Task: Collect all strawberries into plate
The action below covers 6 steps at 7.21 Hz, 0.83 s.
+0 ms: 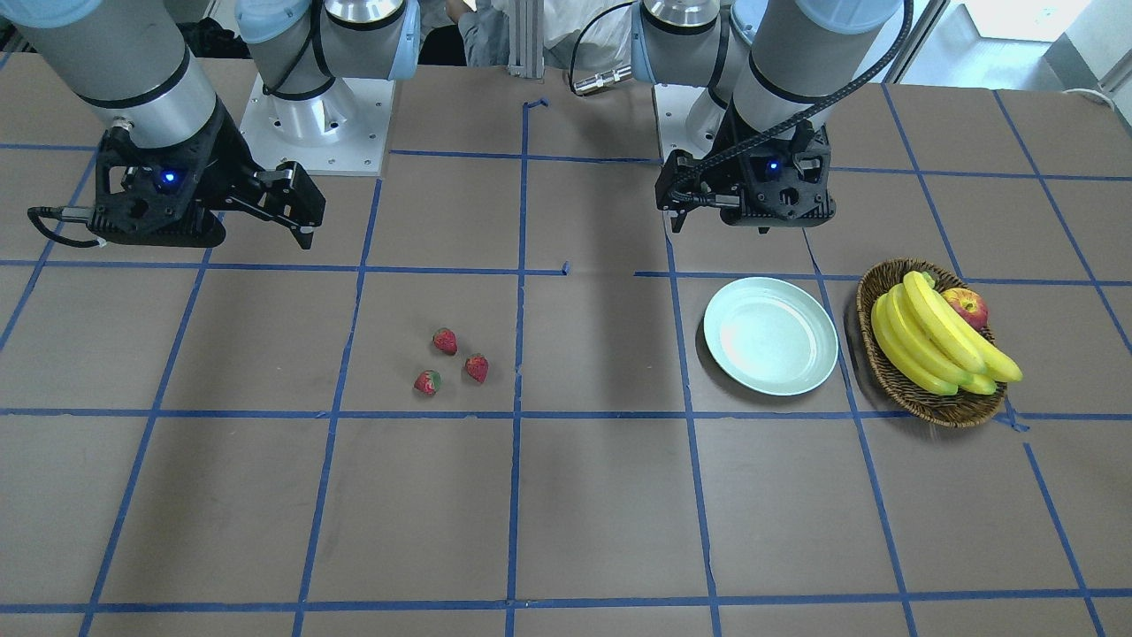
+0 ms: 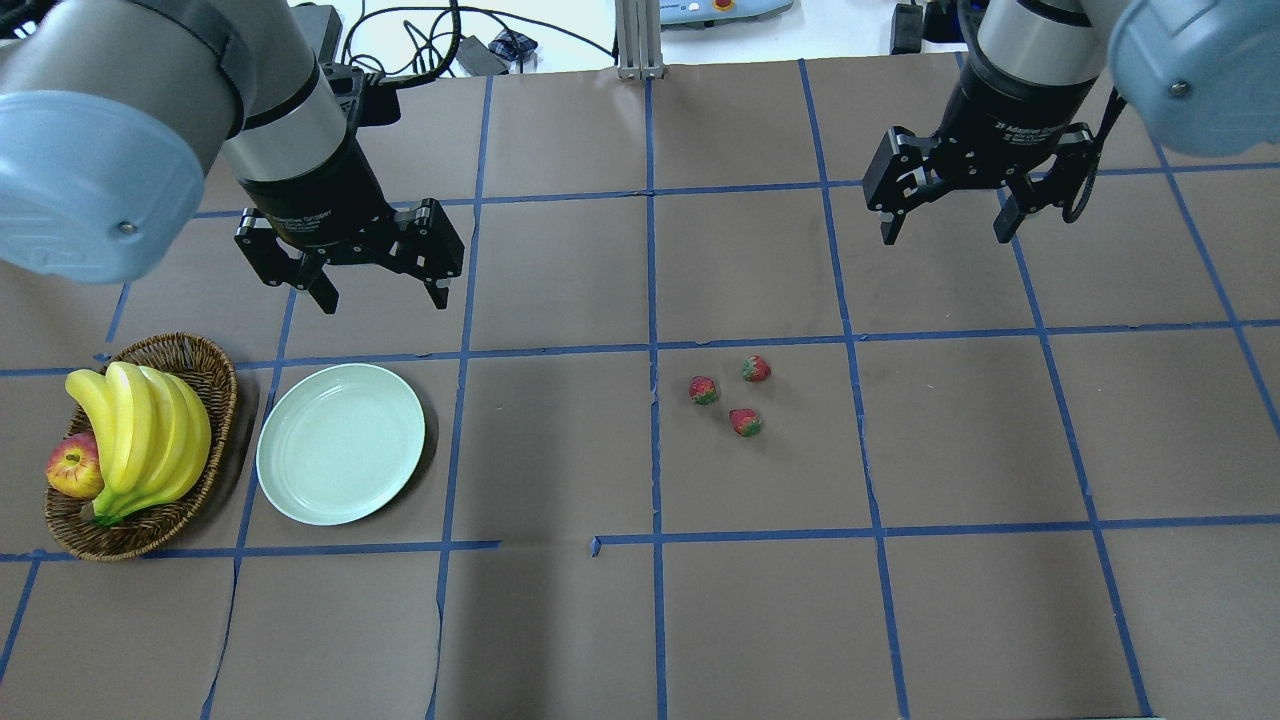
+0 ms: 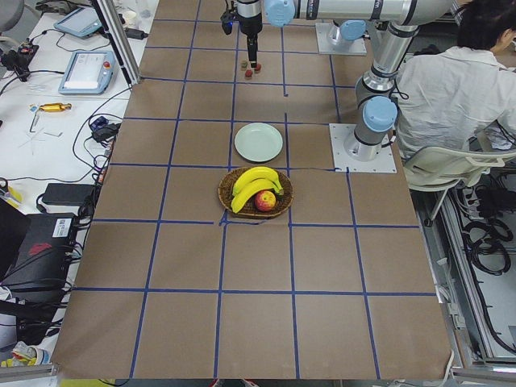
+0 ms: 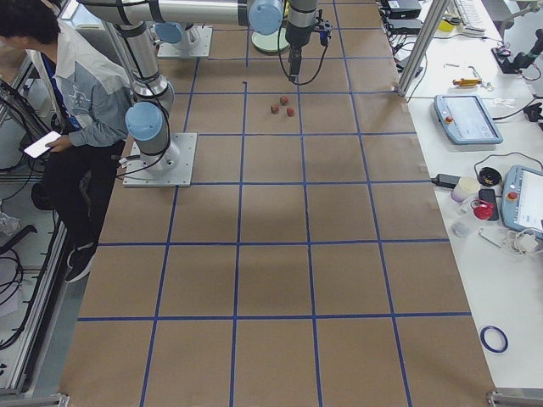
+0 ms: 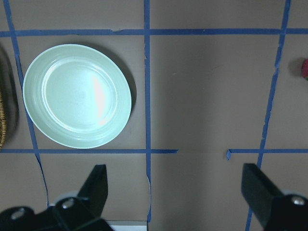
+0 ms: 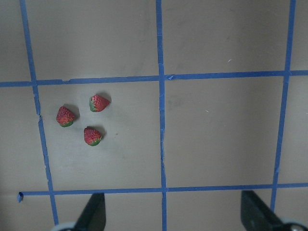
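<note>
Three strawberries lie close together on the brown table: one (image 2: 703, 390), a second (image 2: 757, 369) and a third (image 2: 745, 422). They also show in the front view (image 1: 445, 341) and the right wrist view (image 6: 92, 136). The pale green plate (image 2: 341, 443) (image 1: 770, 335) (image 5: 77, 96) sits bare at the robot's left, well apart from the berries. My left gripper (image 2: 382, 298) (image 5: 175, 192) hovers open just beyond the plate. My right gripper (image 2: 945, 233) (image 6: 174, 214) hangs open, past the berries and to their right. Neither holds anything.
A wicker basket (image 2: 215, 370) with bananas (image 2: 150, 430) and an apple (image 2: 73, 466) stands right beside the plate, on its outer side. A person (image 3: 451, 72) sits behind the robot bases. Blue tape lines grid the table.
</note>
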Motion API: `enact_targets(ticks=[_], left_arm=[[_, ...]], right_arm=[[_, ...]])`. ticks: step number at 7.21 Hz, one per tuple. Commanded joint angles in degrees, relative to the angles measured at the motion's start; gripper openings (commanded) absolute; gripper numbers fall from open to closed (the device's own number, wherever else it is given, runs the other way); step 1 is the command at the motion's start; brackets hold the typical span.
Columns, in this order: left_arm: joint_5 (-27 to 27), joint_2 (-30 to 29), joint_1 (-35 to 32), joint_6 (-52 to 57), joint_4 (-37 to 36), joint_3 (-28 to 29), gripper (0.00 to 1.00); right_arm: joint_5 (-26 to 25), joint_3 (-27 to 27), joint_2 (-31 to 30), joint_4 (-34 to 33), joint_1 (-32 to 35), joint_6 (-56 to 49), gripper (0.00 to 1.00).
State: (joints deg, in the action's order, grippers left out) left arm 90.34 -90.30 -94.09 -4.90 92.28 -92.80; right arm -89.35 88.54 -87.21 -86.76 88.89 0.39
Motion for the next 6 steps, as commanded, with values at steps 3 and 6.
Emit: enact_targets(ticks=[3, 6], left_arm=[[-0.5, 0.0, 1.1, 0.2, -0.1, 0.0, 1.00], [-0.6, 0.0, 0.8, -0.1, 0.0, -0.2, 1.00]], right_arm=[[-0.2, 0.1, -0.1, 0.3, 0.1, 0.1, 1.00], [0.1, 0.2, 0.9, -0.1, 0.1, 0.1, 1.00]])
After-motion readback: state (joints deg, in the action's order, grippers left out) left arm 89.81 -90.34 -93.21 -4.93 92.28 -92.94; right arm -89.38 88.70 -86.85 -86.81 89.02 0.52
